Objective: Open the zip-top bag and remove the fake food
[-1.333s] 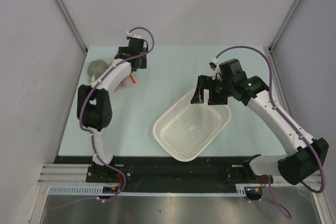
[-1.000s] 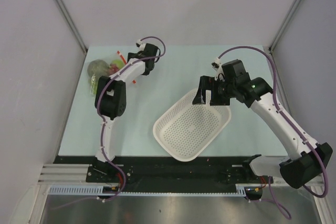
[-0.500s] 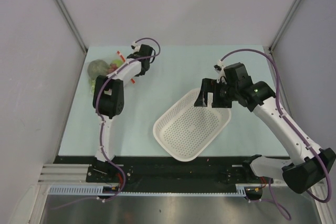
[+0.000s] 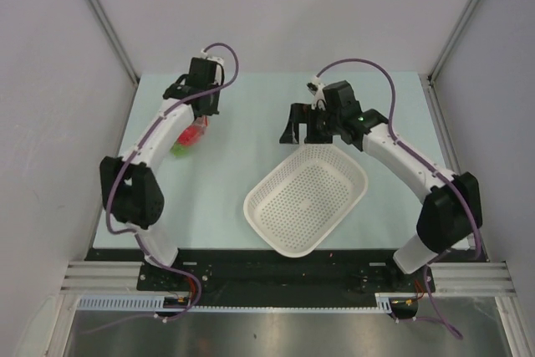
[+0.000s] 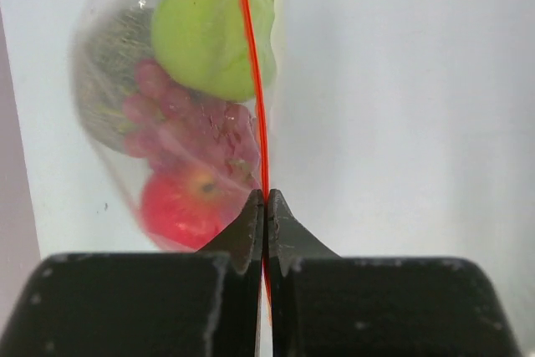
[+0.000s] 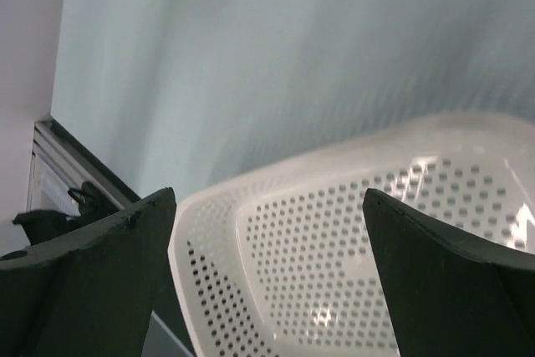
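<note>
The zip-top bag hangs from my left gripper, which is shut on its orange-red zip strip. Through the clear plastic I see the fake food: a green apple, dark-red grapes, a red round fruit and a greyish-green leafy piece. In the top view the bag sits just under the left gripper at the table's far left. My right gripper stands wide open and holds nothing, over the far rim of the basket.
A white perforated basket lies in the middle of the table, empty, and fills the lower part of the right wrist view. Grey side walls and metal frame posts close in the table left and right.
My left gripper has shut on the zip strip, and the bag has left the far-left corner for a spot nearer the middle. The right arm has swung left to the basket's far rim.
</note>
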Controlling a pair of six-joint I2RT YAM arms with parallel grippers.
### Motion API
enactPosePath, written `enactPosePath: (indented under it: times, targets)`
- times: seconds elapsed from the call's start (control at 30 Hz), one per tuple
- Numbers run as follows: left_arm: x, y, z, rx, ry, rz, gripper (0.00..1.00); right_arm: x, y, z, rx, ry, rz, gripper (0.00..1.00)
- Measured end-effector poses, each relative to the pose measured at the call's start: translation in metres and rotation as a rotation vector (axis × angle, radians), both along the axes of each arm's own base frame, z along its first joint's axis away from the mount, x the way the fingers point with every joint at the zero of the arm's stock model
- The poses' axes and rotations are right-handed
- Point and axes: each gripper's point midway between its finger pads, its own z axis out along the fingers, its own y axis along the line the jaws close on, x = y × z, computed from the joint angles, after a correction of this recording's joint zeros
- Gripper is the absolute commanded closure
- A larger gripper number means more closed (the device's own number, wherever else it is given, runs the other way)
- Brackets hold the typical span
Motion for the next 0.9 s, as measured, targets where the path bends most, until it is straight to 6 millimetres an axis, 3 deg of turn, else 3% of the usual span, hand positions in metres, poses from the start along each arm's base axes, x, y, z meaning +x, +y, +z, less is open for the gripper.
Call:
enactPosePath:
  times: [0.1,0.17,0.3,0.43,0.53,0.67,0.73,0.77,0.9]
  targets:
    - [-0.015,-0.013,0.038,-0.092,-0.074,-0.082,1.00,0.036,0.020,0.004,0.036,-0.060,0.000,0.00]
    - [-0.031,-0.019,0.047,-0.141,-0.087,-0.122,1.00,0.064,0.036,0.011,0.072,-0.094,-0.021,0.00]
    - [-0.066,-0.028,0.032,-0.222,-0.049,-0.176,1.00,0.113,0.066,0.023,0.134,-0.103,-0.105,0.00]
    - [-0.091,-0.030,0.013,-0.253,0.006,-0.187,1.00,0.136,0.092,0.018,0.168,-0.069,-0.166,0.00]
    - [-0.106,-0.028,0.009,-0.264,0.024,-0.193,1.00,0.138,0.110,0.010,0.165,-0.028,-0.207,0.06]
    - [-0.111,-0.032,0.021,-0.298,-0.003,-0.203,1.00,0.126,0.126,0.002,0.155,0.040,-0.263,0.11]
    - [-0.113,-0.034,0.024,-0.314,-0.011,-0.212,1.00,0.117,0.131,-0.001,0.146,0.077,-0.294,0.15]
    - [-0.114,-0.035,0.024,-0.320,-0.011,-0.213,1.00,0.114,0.132,-0.004,0.140,0.089,-0.310,0.23]
    - [-0.122,-0.036,0.015,-0.331,0.010,-0.224,1.00,0.103,0.138,-0.018,0.129,0.136,-0.347,0.26]
